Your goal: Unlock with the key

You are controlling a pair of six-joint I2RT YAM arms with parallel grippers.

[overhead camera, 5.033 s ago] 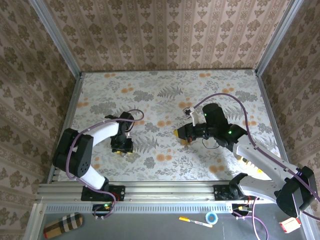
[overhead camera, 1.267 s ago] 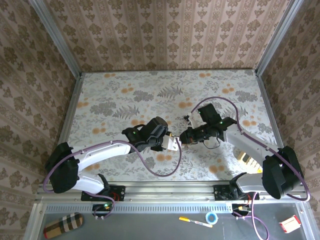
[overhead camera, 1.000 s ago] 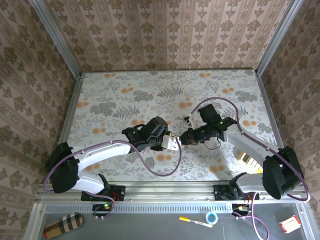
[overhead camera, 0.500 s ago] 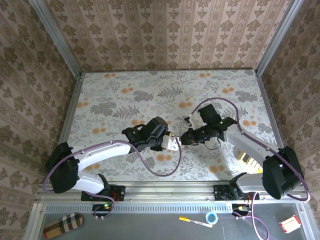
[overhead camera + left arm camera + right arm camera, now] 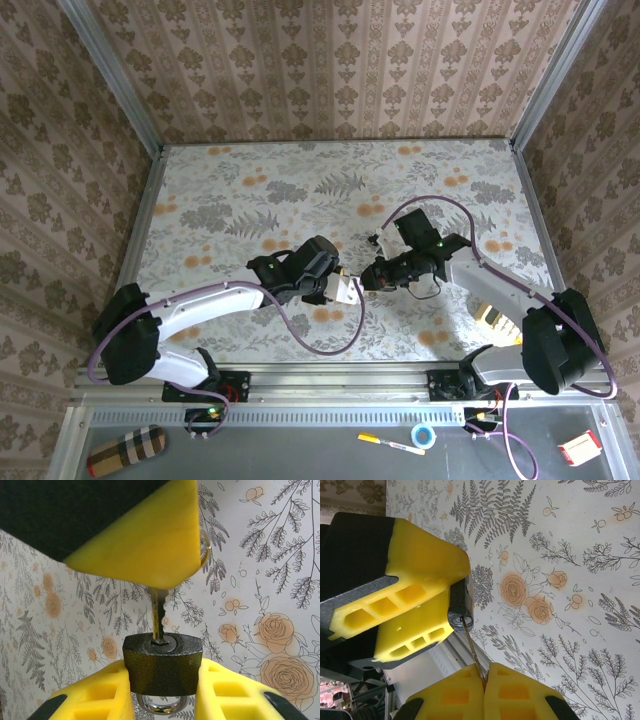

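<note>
The left gripper [image 5: 162, 692] clamps the padlock [image 5: 162, 662] between its fingers. The right gripper [image 5: 484, 682] pinches the key [image 5: 471, 642], whose tip sits in the keyhole.

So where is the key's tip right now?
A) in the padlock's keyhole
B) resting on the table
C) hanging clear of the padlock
A: the key runs straight into the keyhole of the padlock, which the left gripper holds.
</note>
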